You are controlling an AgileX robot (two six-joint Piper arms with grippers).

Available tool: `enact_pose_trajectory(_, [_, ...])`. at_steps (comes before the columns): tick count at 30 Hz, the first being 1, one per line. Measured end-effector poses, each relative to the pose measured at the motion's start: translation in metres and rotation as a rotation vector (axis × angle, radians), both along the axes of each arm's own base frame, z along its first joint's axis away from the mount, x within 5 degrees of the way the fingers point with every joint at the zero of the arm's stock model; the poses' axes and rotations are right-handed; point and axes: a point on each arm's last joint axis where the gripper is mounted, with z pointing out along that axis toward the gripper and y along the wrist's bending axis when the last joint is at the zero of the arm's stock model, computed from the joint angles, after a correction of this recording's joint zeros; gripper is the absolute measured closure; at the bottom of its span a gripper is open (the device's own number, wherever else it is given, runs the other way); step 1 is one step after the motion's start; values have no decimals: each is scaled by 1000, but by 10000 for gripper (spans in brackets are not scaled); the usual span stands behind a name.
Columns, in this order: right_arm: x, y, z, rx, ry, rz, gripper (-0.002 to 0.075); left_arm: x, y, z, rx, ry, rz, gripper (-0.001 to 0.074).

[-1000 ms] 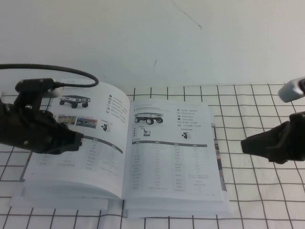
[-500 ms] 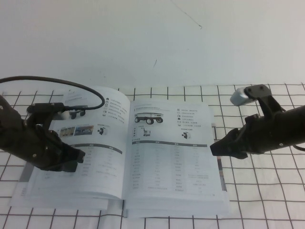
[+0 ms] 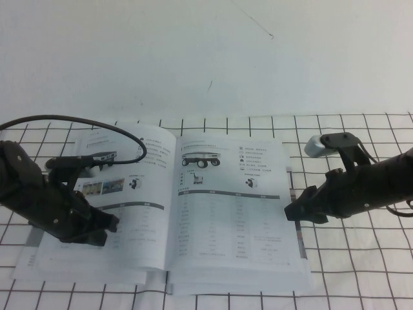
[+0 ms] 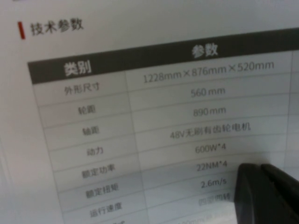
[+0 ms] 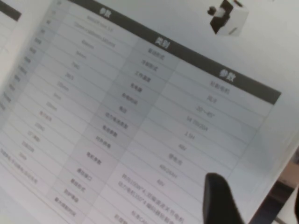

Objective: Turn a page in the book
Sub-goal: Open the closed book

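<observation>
My right gripper [image 3: 292,212] sits at the outer edge of the right-hand page, about halfway down its height, with the arm reaching in from the right edge of the desk. Its fingers stand apart; in the right wrist view one dark fingertip [image 5: 219,198] hangs over the lower rows of the grey spec table, close to the sheet's edge, and I cannot tell whether it touches the paper. Nothing is pinched between the fingers.

The page [image 3: 235,200] I mean to turn lies flat: it is the right-hand leaf with the flat white cart at its top, a dark bar beneath and the table below. It is not lifted, curled or separated from the stack under it, so I judge the turn itself is not begun. What is left is nearly everything: catch the outer edge, raise the sheet, carry it over the spine and lay it on the left half.

My left gripper [image 3: 97,226] rests over the left-hand leaf of the book [image 3: 164,258], on its grey table, toward the left edge of the desk. The left wrist view shows its dark fingertips [image 4: 261,191] close together above the printed rows, holding nothing. The book lies open near the front edge of the grid-marked desk [image 3: 361,271].
</observation>
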Motion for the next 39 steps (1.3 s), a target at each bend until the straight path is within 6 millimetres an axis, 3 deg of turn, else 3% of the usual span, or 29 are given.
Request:
enact_pose_trajectory(19, [4, 6, -19, 86, 41, -22, 382, 1, 0, -1, 1, 0, 1, 737])
enact_pose_trajectory(39, [4, 15, -19, 197, 34, 11, 380, 1, 0, -1, 1, 0, 1, 737])
